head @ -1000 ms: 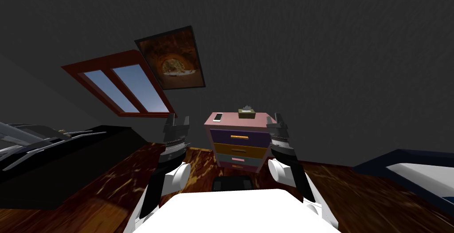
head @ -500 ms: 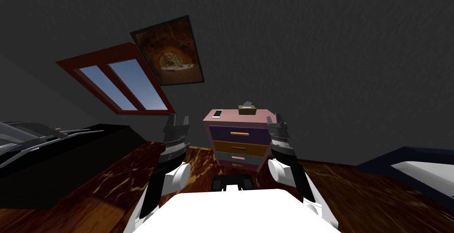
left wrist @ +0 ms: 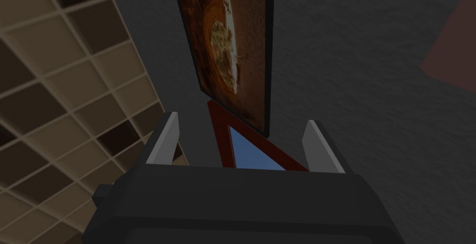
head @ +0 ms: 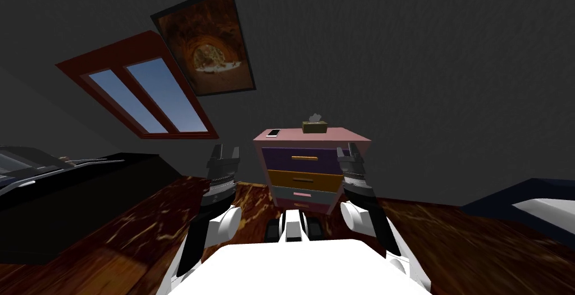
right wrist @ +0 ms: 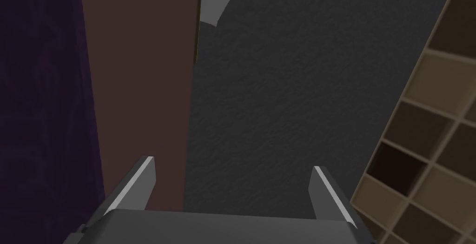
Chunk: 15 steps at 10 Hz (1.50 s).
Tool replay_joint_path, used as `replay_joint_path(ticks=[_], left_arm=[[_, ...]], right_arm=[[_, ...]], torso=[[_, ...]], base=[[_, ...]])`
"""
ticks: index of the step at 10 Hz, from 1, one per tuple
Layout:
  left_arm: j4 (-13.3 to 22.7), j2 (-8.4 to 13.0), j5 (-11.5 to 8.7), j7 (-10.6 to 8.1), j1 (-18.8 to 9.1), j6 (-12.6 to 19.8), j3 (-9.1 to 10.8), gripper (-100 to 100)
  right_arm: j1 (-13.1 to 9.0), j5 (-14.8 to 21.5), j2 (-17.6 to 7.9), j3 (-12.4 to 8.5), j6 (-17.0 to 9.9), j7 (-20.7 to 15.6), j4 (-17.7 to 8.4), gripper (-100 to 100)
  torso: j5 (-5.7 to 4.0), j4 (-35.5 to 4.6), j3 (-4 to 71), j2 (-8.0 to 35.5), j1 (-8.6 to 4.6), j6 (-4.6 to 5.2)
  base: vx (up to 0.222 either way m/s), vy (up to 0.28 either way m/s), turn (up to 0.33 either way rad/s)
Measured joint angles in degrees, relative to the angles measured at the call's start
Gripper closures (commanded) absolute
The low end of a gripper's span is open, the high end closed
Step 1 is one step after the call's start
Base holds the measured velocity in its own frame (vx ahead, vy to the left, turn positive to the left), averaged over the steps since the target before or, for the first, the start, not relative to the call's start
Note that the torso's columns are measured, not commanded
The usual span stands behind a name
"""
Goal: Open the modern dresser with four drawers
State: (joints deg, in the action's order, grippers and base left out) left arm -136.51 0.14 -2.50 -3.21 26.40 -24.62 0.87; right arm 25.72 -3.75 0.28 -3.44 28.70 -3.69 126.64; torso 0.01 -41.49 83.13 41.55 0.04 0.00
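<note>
The dresser [head: 306,168] stands between the two hands and a little beyond them, against the dark wall. It is closer to the right hand [head: 347,151] than to the left hand [head: 226,152]. Both hands are raised, fingers spread wide, holding nothing.

It stands upright with its long axis vertical and four drawers stacked. The fronts face back toward me, and each handle lies crosswise. All four drawers look closed.

The main risk, as I judge it, is at the right hand. In its wrist view it [right wrist: 232,176] aims past the dresser's brownish side [right wrist: 139,69] at the wall, with the purple drawer front [right wrist: 42,92] off beyond one finger. Moving forward like this could drive a blade into the corner. The top handle [head: 305,157] is thin, so a hand brought in tilted could close beside it or slip off. A jerky pull might also shake the phone [head: 273,133] and tissue box [head: 314,126] on top.
</note>
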Motion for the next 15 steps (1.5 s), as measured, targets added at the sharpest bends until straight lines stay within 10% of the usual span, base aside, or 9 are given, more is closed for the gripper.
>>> replay_joint_path(ticks=[7, 15], left_arm=[[0.0, 0.0, 0.0, 0.00, 0.0, 0.0, -0.01, 0], [0.0, 0.0, 0.0, 0.00, 0.0, 0.0, 0.00, 0]], right_arm=[[-0.3, 6.5, -10.5, -2.1, -2.1, -7.5, -2.0, -100], [-0.6, 17.0, -13.5, -5.6, -5.4, -19.8, -4.2, -100]], torso=[[0.00, -0.8, 1.4, 0.7, 0.00, 0.00], [-0.02, -0.8, 1.4, 0.7, -0.07, 0.00]], base=[[-0.012, 0.077, 0.021], [-0.012, 0.090, 0.027]])
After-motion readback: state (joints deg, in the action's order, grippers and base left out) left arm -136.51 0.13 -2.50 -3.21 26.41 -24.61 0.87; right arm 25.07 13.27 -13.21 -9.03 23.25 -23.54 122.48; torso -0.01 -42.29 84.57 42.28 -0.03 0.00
